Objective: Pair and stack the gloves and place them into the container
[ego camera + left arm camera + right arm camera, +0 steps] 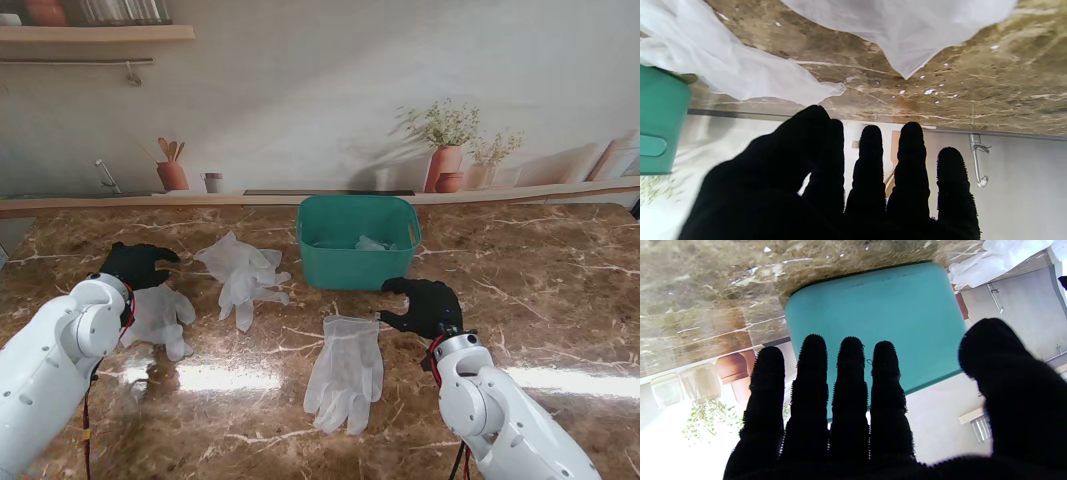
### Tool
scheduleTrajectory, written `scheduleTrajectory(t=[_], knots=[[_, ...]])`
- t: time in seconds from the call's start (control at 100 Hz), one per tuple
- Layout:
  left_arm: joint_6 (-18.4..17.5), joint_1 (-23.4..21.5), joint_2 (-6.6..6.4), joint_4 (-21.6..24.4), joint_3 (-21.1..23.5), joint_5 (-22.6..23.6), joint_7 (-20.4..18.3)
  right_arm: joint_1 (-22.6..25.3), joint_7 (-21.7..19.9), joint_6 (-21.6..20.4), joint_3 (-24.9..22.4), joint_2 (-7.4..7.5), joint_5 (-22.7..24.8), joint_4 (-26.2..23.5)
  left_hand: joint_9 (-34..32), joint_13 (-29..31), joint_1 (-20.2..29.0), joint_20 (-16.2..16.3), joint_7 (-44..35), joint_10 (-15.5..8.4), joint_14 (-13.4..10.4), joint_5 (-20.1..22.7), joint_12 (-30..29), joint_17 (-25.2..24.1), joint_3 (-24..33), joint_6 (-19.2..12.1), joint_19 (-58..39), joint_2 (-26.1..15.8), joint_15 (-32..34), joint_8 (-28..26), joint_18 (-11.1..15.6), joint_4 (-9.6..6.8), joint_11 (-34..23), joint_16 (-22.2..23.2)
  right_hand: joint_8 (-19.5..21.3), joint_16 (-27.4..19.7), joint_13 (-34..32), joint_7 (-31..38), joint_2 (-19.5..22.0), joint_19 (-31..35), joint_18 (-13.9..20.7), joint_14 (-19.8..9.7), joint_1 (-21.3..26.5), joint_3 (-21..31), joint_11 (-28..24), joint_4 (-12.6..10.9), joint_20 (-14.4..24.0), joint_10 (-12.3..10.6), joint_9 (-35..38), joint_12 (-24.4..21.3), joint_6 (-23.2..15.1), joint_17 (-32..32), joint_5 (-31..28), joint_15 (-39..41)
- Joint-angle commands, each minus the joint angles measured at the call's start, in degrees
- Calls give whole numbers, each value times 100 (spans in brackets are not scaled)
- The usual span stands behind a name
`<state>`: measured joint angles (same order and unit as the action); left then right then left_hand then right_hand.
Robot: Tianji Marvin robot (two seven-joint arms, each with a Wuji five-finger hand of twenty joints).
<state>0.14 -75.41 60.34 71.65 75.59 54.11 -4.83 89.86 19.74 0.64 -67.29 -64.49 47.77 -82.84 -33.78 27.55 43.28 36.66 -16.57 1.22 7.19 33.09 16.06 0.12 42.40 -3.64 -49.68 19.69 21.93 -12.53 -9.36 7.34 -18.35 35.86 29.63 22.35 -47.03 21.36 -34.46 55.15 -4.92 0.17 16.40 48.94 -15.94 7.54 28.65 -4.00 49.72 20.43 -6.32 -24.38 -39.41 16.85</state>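
On the worktop (pixel 560 290) the container (pixel 358 243) sits farthest from me at centre with something lying in it, one glove (pixel 244 277) to its left, another glove (pixel 158 317) farther left and nearer to me, and a third glove (pixel 347 372) nearest, just right of centre.

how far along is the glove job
Done: something pale already lies in the bin. In hand: nothing; left hand and right hand are open. Left: three gloves on the table, left, middle and near, unstacked.
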Motion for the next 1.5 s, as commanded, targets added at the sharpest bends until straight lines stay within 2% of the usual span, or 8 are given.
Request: scheduleTrajectory(t=[0.0, 0.16, 0.32, 0.57, 0.91, 1.19, 1.4, 1.49], knots=[[-11, 203, -132, -107, 10, 82, -223, 48, -61, 39, -38, 0, -3, 10, 305, -216, -1, 203, 295, -75, 87, -318, 428, -176, 273, 26, -28, 180, 447, 162, 14, -165, -331, 617, -62, 2, 30, -64, 16, -37, 10, -103, -60, 115, 34, -155, 42, -59, -22, 11, -40, 52, 59, -14], [-121, 588, -245, -429, -123, 314, -672, 15, -69, 12, -47, 7, 18, 53, 752, -709, -171, 348, 410, -233, 80, -544, 1625, -406, 157, 78, 224, 375, 918, 233, 108, -133, -858, 1691, -65, 7, 31, -63, 4, -40, -3, -99, -53, 140, 39, -153, 53, -61, -20, 16, -48, 51, 60, -20], [-172, 937, -307, -814, -359, 479, -750, -17, -44, 30, -17, -4, -17, 101, 1021, -1031, -322, 390, 53, -291, 69, -528, 2289, -422, 46, -99, 406, 510, 1023, 41, 131, -101, -1069, 2009, -67, 12, 25, -59, -5, -39, -12, -110, -50, 162, 37, -149, 66, -65, -9, 22, -56, 47, 56, -20], [-174, 1360, -353, -1308, -833, 270, -1017, -24, -55, 52, -6, -6, -43, 131, 1578, -1609, -221, 382, -352, -331, -11, -520, 2289, -452, 9, -525, 1332, 595, 636, -175, 272, -96, -778, 1764, -70, 24, 30, -53, -9, -43, -21, -113, -53, 193, 33, -143, 86, -72, -6, 33, -67, 56, 47, -18], [-238, 1622, -402, -1651, -1272, 71, -1322, -63, -76, 36, 32, -10, -83, 175, 1961, -1922, 60, 813, -1116, -338, -108, -354, 1999, -493, 220, -577, 2119, 556, 290, -619, 395, -134, -580, 1348, -71, 39, 22, -40, -7, -52, -27, -106, -44, 220, 25, -142, 109, -70, 12, 48, -77, 60, 33, -10], [-214, 1837, -394, -1993, -1719, -120, -1231, -78, -72, 54, 83, -17, -125, 218, 2069, -1969, -87, 1038, -1559, -301, -129, -393, 1850, -494, 292, -358, 2324, 702, 251, -1007, 441, -112, -531, 1278, -77, 49, 21, -42, -17, -52, -38, -106, -48, 244, 27, -138, 126, -78, 4, 54, -83, 58, 37, -6], [-237, 1742, -406, -1877, -1547, -204, -1464, -74, -63, 46, 66, -20, -135, 224, 2153, -2068, 548, 1040, -1197, -294, -151, -361, 1600, -526, 737, -180, 2723, 360, 102, -749, 525, -160, -373, 1100, -77, 54, 24, -36, -9, -55, -39, -109, -47, 261, 23, -142, 137, -71, 6, 61, -91, 62, 28, -4], [-342, 1651, -422, -1764, -1374, -163, -1551, -72, -58, 40, 70, -21, -139, 229, 2210, -2063, 449, 1173, -586, -309, -153, -847, 1538, -548, 848, -237, 2842, 436, 72, -375, 533, -152, -334, 1062, -77, 58, 21, -32, -20, -51, -40, -113, -40, 276, 17, -143, 144, -78, 17, 66, -97, 57, 21, 0]])
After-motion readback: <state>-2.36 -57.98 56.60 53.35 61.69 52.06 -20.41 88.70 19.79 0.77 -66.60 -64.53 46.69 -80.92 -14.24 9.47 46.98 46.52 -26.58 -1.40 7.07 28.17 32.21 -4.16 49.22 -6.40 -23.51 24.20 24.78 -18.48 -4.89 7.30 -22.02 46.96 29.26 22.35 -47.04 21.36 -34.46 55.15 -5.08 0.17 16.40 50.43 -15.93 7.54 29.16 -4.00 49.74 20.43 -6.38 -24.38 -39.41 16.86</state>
